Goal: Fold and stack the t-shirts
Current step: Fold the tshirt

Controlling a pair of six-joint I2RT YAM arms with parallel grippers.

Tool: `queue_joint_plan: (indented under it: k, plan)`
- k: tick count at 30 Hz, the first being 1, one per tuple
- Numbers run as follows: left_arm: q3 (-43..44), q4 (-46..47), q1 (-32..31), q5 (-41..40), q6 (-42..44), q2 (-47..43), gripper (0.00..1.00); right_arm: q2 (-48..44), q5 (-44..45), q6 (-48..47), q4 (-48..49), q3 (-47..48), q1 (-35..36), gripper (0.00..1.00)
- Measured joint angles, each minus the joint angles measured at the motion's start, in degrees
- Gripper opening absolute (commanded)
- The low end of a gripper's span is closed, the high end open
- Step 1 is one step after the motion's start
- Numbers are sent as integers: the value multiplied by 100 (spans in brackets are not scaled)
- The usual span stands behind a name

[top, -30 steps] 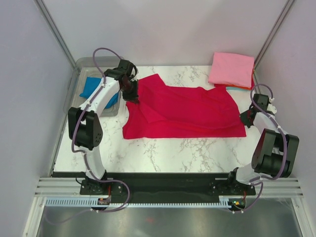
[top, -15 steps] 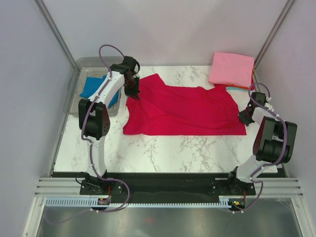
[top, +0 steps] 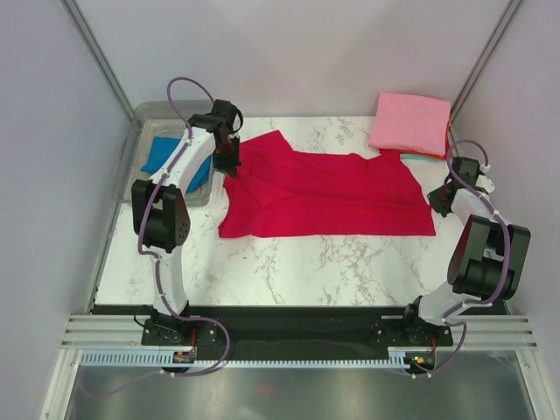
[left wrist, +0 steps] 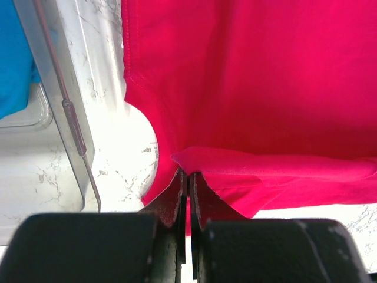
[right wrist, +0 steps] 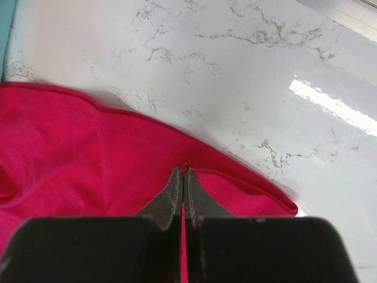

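Left gripper: your left gripper (left wrist: pixel 187 174) has its jaws pressed together on a pinch of the crimson t-shirt (top: pixel 332 197), with a sliver of red showing between the fingers. It holds the shirt's far-left edge, just beside the tub.
Right gripper: your right gripper (right wrist: pixel 182 171) is likewise clamped on the same shirt, at its right-hand hem. The cloth rises into the closed jaws in a small ridge.
Crimson t-shirt: it lies spread across the middle of the table between your two arms, mostly flat. Creases run through it, and one flap is folded over on the left side.
Stack: a folded pink t-shirt (top: pixel 409 122) sits at the far-right corner, with thin strips of orange cloth (top: pixel 429 155) and teal cloth (top: pixel 409 157) showing under its near edge. The crimson shirt's far-right corner reaches close to it.
Tub: the clear plastic tub (top: pixel 144 114) stands at the far-left corner with a blue t-shirt (top: pixel 162 156) inside.
Surface: the white marble-pattern table (top: pixel 297 262) is glossy, and a bright strip of light reflects off it in the right wrist view.
Room: plain pale walls (top: pixel 289 52) enclose three sides, with metal frame posts (top: pixel 96 61) at the corners. Both arm bases sit on a black plate (top: pixel 289 328) at the near edge.
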Motion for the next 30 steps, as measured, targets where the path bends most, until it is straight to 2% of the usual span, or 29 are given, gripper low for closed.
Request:
queue_joint_plan:
  k: [6, 8, 9, 10, 12, 13, 15, 16, 18, 21, 23, 24, 28, 30]
  plan:
    - [2, 31, 0, -4, 0, -31, 4, 243, -48, -13, 22, 55, 2, 0]
    - [46, 17, -2, -4, 0, -2, 13, 446, -109, -44, 20, 140, 0, 0]
    - [122, -2, -2, -2, -2, 50, 22, 590, -162, -61, 24, 208, 0, 5]
    - [243, -11, 0, -4, 4, 127, 28, 739, -212, -79, 15, 304, 2, 18]
    - [660, -114, 2, -13, 4, 358, 43, 1080, -407, -138, -9, 588, 0, 31]
    - [933, -136, 13, -13, 11, 509, 65, 1246, -525, -201, -59, 774, 0, 49]
    - [1578, -236, 39, 22, 44, 844, 80, 1473, -713, -260, -125, 1174, 0, 65]
    - [1904, -254, 61, 59, 28, 1001, 85, 1537, -763, -319, -140, 1364, 0, 77]
    - [2420, -348, 94, 138, 22, 1213, 88, 1534, -831, -446, -203, 1631, 4, 84]
    - [2511, -411, 111, 160, 17, 1141, 87, 1329, -785, -684, -293, 1812, -9, 98]
    - [2037, -376, 118, 157, 7, 804, 86, 975, -704, -861, -411, 1759, -28, 98]
    - [1502, -251, 114, 157, -24, 446, 86, 710, -693, -935, -435, 1661, -39, 98]
    - [-1019, 234, 92, 264, -271, -1397, 85, -546, -973, -1102, -313, 778, -319, 98]
    - [-2511, 859, 85, 398, -522, -2608, 85, -1130, -1287, -1128, -166, 85, -527, 98]
